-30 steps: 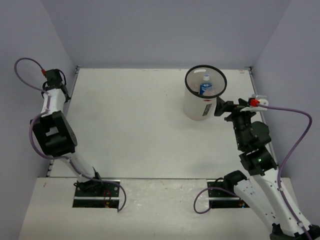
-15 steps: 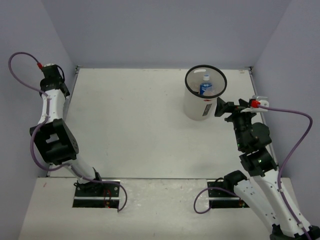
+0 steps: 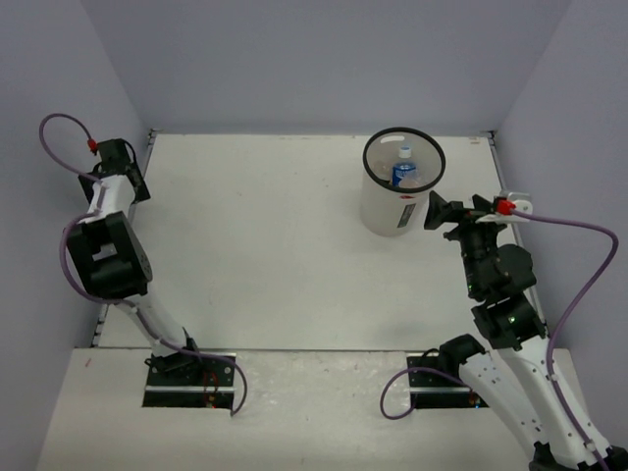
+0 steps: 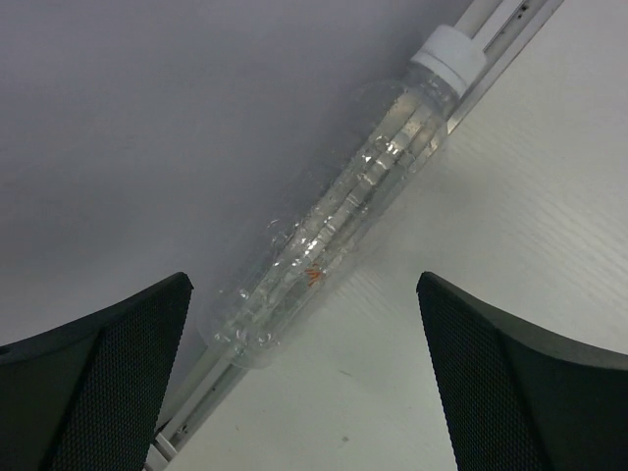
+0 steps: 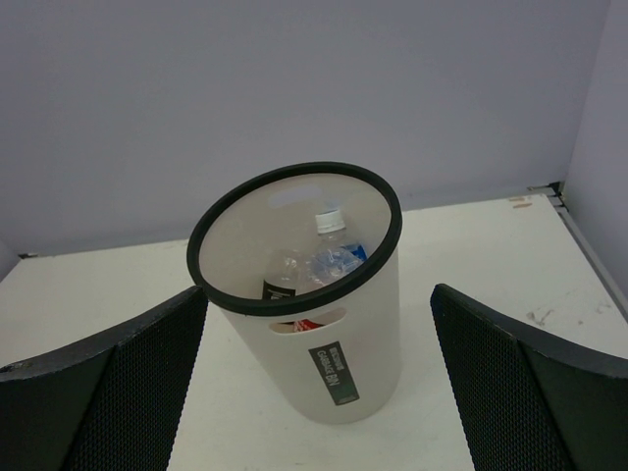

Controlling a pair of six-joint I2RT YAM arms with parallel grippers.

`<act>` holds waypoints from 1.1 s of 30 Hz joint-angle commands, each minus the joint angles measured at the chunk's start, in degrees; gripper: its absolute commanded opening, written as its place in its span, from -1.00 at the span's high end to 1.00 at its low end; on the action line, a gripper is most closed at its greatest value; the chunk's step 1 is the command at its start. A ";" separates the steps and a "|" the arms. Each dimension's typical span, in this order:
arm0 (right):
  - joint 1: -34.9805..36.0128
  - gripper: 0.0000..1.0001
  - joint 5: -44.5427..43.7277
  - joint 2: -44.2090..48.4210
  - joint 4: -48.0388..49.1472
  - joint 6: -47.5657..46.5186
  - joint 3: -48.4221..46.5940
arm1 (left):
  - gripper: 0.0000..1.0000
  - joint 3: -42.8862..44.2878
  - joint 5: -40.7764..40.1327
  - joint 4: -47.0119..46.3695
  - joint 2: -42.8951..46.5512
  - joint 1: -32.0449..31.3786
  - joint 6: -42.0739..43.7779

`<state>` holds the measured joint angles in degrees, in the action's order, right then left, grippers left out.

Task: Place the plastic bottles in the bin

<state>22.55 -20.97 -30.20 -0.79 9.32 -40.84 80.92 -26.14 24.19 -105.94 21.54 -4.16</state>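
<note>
A plain clear plastic bottle (image 4: pixel 339 221) with a white cap lies along the metal rail against the left wall. My left gripper (image 4: pixel 303 294) is open just short of it; the bottle's base sits between the two fingertips, touching neither. The white bin (image 3: pixel 392 206) with a black rim stands at the far right of the table. Inside it are a blue-labelled bottle (image 5: pixel 339 260) and a black-labelled one (image 5: pixel 280 285), with something red behind the handle slot. My right gripper (image 5: pixel 319 294) is open beside the bin, facing it and holding nothing.
The purple walls close in the table on three sides. A metal rail (image 4: pixel 500 39) runs along the left edge under the bottle. The right arm (image 3: pixel 500 294) stands right of the bin, and the left arm (image 3: pixel 103 255) hugs the left wall.
The left wrist has shifted a little at the far-left corner and its jaws have come open. The right arm and the bin have barely moved.
</note>
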 commanded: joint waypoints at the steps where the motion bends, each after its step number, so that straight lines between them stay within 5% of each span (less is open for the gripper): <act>1: -0.05 -0.97 -2.63 0.07 2.46 -1.11 0.50 | -1.00 3.51 -4.39 -1.00 -6.25 0.48 2.03; 16: -0.05 -0.98 -3.76 -2.76 3.02 -1.80 -0.10 | -0.99 4.83 -7.47 -4.71 -16.60 4.23 1.72; 20: -0.05 -0.97 -3.89 -3.40 4.39 -1.93 0.59 | -0.81 4.60 -6.36 -4.69 -18.02 4.46 1.79; 24: -0.05 -0.97 -4.20 -3.97 4.38 -2.01 0.42 | -0.25 4.55 -4.81 -4.72 -18.52 4.39 1.92; 28: -0.05 -0.97 -4.43 -3.53 4.33 -1.85 0.67 | 0.98 5.43 -3.02 -3.95 -19.02 4.39 2.07; 33: -0.05 -0.97 -4.59 -3.22 4.46 -1.61 0.83 | 1.00 5.50 1.84 -3.62 -15.19 4.39 0.88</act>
<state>22.55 -23.55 -33.71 0.99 7.88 -40.77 85.84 -28.87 22.08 -121.49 23.77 -0.30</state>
